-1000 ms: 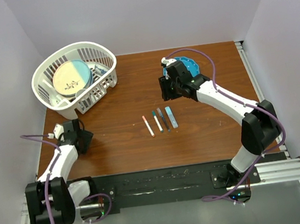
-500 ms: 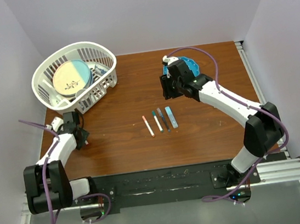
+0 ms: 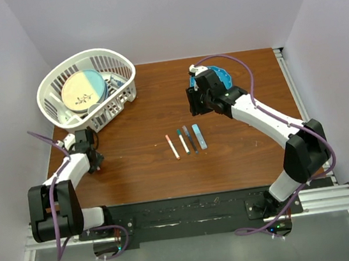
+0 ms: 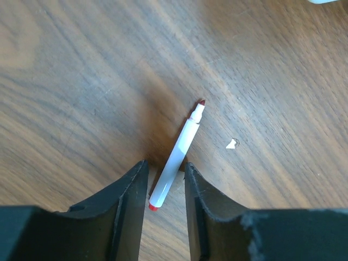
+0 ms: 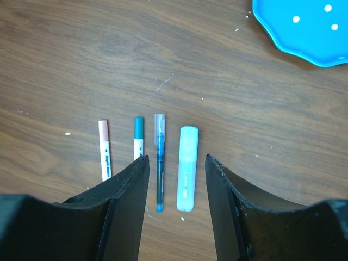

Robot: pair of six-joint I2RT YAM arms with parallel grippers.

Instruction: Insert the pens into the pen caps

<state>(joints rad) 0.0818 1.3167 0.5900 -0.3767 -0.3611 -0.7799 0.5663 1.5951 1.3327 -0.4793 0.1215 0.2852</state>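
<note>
In the left wrist view an uncapped pen (image 4: 179,155) with a white barrel and a red tip lies on the wooden table. Its rear end sits between the fingers of my left gripper (image 4: 165,166), which stand narrowly open, with a slim gap on each side. From the top view this gripper (image 3: 93,159) is low at the table's left edge and hides that pen. Four more pens lie in a row mid-table: salmon-capped (image 5: 104,149), teal-capped (image 5: 138,133), dark blue (image 5: 159,163) and thick light blue (image 5: 187,168). My right gripper (image 5: 175,157) hovers open above them. I see no loose pen caps.
A white slatted basket (image 3: 129,66) holding a round two-tone plate stands at the back left, close behind the left arm. A bright blue dish (image 3: 220,75) lies at the back, partly under the right arm. A small white speck (image 4: 232,143) lies near the red pen.
The left arm has folded in toward the table's left edge and its fingers have narrowed around the red-tipped pen. The right arm shifted slightly, then held still.
</note>
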